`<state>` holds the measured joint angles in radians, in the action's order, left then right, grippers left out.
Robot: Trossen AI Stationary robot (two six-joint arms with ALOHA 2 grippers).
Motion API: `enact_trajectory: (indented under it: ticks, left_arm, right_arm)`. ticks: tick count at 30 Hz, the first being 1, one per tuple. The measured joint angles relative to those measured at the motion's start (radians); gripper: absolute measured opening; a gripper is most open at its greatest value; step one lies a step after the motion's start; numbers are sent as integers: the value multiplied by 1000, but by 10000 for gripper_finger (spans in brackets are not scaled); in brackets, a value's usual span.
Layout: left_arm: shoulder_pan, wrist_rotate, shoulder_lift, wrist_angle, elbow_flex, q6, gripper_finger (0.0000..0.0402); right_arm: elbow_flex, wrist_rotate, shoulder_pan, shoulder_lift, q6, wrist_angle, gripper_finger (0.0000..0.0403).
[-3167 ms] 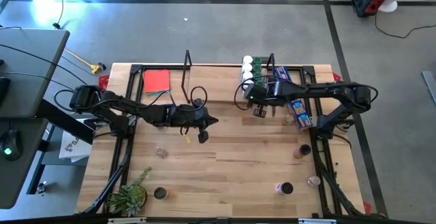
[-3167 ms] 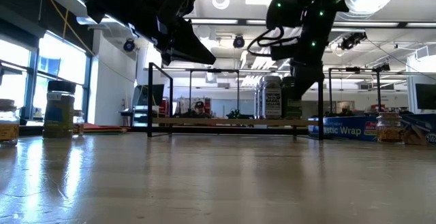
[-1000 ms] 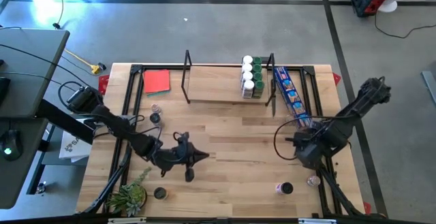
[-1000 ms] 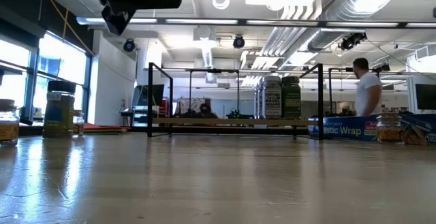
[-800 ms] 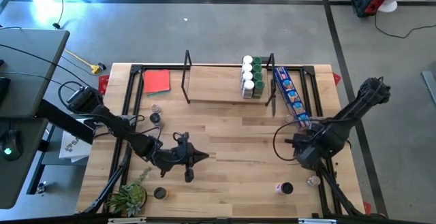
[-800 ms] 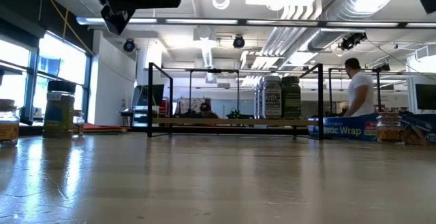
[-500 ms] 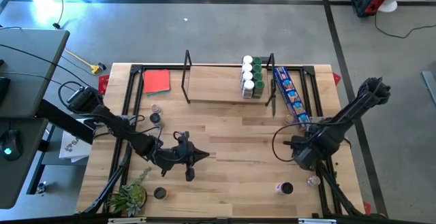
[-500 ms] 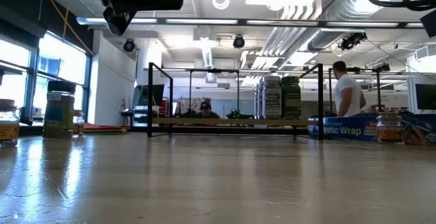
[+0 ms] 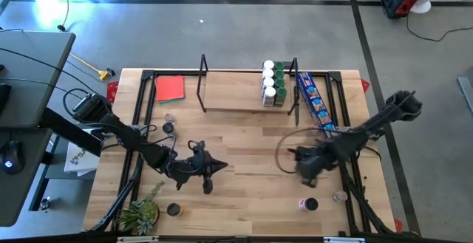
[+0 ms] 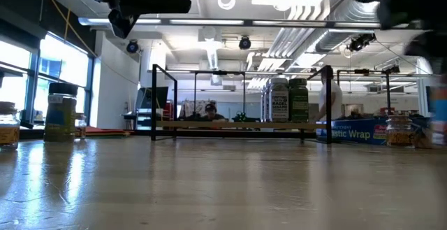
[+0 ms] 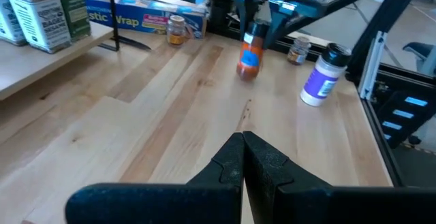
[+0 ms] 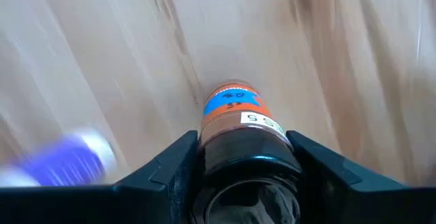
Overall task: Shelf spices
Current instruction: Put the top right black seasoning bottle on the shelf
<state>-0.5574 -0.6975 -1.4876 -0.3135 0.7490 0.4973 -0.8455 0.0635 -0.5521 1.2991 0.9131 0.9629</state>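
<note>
My right pincer (image 12: 242, 157) is clamped on a round glass spice jar (image 12: 238, 125), smooth, rust-filled, blue-labelled, lifted above the grainy wood tabletop (image 12: 102, 60). Slick glass could twist loose if I swing fast. Beside me lies a purple-labelled white bottle (image 11: 321, 79). Far ahead, the shelf (image 9: 235, 95) holds upright jars. My left pincer (image 11: 242, 157) waits, fingers together.

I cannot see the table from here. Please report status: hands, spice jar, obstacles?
Right hand shut on red spice jar, lifted above table. Left hand shut, empty, waiting mid-table. Shelf holds jars at right end only. Nothing between jar and shelf.
</note>
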Motion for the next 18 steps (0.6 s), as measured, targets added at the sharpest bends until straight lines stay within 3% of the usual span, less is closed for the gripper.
enact_trajectory:
  ticks: [9,18]
  left_arm:
    - [34,11,0,0,0,23,0]
    - [11,13,0,1,0,26,0]
  right_arm:
    - [-354,31,307,407,-423,-31,185]
    - [-702,30,421,666,-733,-20,196]
